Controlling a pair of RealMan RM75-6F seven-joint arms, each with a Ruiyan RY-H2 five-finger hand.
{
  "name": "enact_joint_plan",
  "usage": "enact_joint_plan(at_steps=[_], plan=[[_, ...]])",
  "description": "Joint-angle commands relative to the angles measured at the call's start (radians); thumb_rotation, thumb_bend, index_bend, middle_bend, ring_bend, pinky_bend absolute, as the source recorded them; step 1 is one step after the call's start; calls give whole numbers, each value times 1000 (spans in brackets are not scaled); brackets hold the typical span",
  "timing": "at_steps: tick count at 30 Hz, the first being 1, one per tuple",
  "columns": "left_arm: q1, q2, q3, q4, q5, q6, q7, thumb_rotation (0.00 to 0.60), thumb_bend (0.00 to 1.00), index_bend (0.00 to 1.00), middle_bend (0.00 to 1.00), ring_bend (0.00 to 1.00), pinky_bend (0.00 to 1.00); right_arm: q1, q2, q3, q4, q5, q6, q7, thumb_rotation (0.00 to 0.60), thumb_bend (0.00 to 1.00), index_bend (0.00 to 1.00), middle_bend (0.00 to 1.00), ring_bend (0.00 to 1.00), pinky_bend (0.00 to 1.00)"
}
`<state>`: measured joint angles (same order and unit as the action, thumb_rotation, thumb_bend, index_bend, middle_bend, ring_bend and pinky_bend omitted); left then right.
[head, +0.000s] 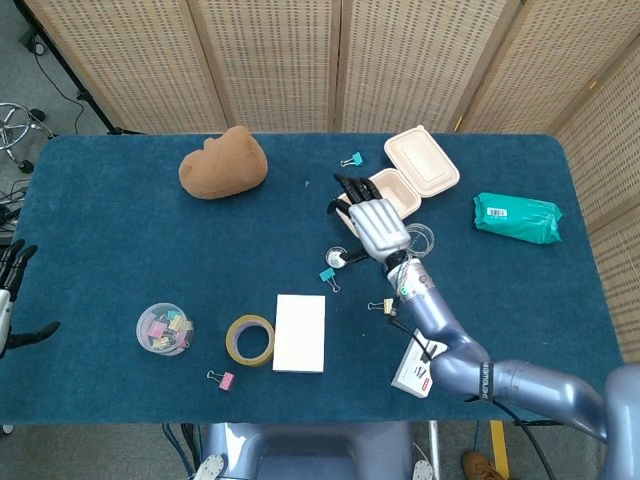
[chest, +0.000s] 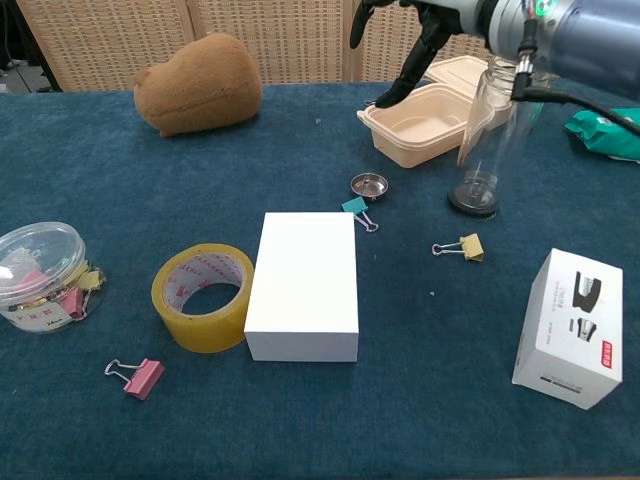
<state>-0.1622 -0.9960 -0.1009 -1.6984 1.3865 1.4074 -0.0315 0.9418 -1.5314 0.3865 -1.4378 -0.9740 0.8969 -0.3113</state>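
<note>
Our right hand (head: 375, 224) hangs with its fingers spread and nothing in them above the beige hinged takeaway box (head: 397, 182), which lies open toward the far edge of the tabletop (head: 120, 260), right of its middle; in the chest view the right hand (chest: 425, 25) shows at the top of the frame with dark fingertips (chest: 386, 98) pointing down at the near rim of the same box (chest: 420, 123), and we cannot tell whether they touch it. Just beside the box on its near side stands the tall clear glass jar (chest: 495, 130), upright and uncapped, with a small round metal lid (chest: 369, 185) and a teal binder clip (chest: 356, 208) lying a little nearer to us, and a yellow binder clip (chest: 466, 246) close by. A second teal clip (head: 351, 160) lies just beyond the box. Toward the near edge sit a plain white rectangular box (head: 300, 332), touching a roll of yellow tape (head: 250, 339) on its left, and a white stapler carton (chest: 568, 326) to the right. A pink binder clip (chest: 138, 377) and a clear round tub of coloured clips (head: 163, 328) lie nearer the left edge, a brown plush toy (head: 224, 162) toward the far left, and a green sealed packet (head: 517, 217) by the right edge. Our left hand (head: 8, 300) hovers off the left edge, fingers apart and holding nothing.
</note>
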Motion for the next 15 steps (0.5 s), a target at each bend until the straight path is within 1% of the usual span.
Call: enact_joint_plan(at_steps=[1, 5, 7, 15], plan=[[3, 6, -2, 4, 4, 6, -17, 600, 0, 0, 0, 0, 0, 38, -76, -29, 84, 33, -9, -51, 600, 170, 344, 0, 0, 0], [7, 14, -4, 7, 7, 10, -43, 600, 0, 0, 0, 0, 0, 55, -147, -64, 175, 37, -15, -70, 600, 270, 365, 0, 0, 0], [7, 17, -4, 8, 7, 8, -52, 600, 0, 0, 0, 0, 0, 60, -173, -76, 212, 28, -20, -65, 600, 298, 371, 0, 0, 0], [6, 24, -8, 10, 2, 0, -73, 600, 0, 0, 0, 0, 0, 82, -267, -120, 353, -37, -46, -47, 600, 304, 382, 0, 0, 0]])
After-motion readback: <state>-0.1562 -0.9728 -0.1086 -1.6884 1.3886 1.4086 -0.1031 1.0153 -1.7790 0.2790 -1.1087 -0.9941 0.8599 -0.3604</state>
